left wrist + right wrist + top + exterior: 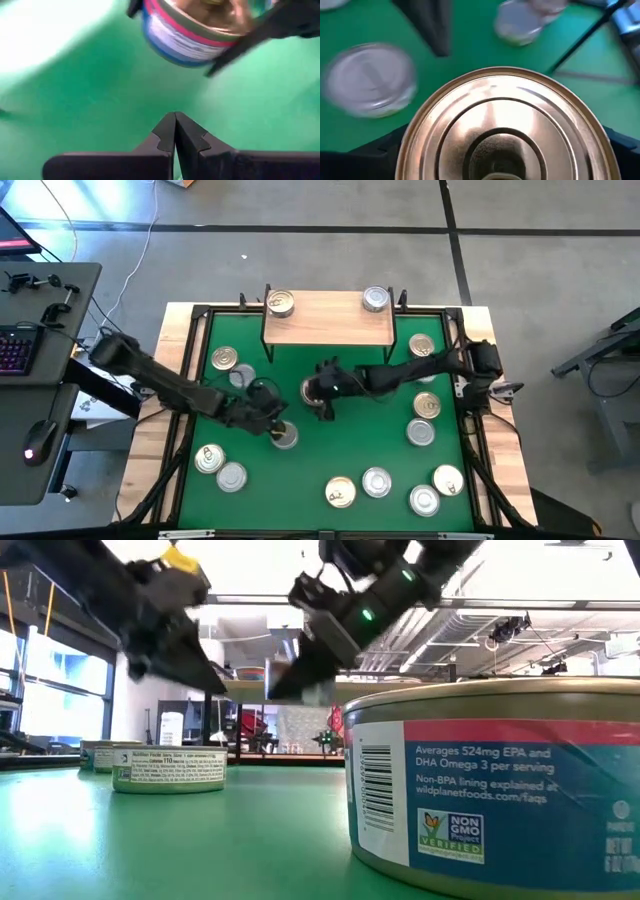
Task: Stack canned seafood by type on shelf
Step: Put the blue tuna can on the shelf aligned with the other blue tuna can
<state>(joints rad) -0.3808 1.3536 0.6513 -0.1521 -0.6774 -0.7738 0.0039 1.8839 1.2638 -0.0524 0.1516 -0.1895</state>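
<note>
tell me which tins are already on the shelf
Two: a gold-lidded tin at the shelf's left end, a silver-lidded tin at its right. The others sit on the green table.

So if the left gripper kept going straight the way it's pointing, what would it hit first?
Probably the gold-lidded tin held in the right gripper. The left gripper is shut and points at it, though depth is unclear.

- High view: overhead, looking straight down on the whole green table (300,480).
- Low view: table-top level, facing the room, one tin (500,780) very close.
- Wrist views: close above the table; both show the gold-lidded tin (505,130).
</note>
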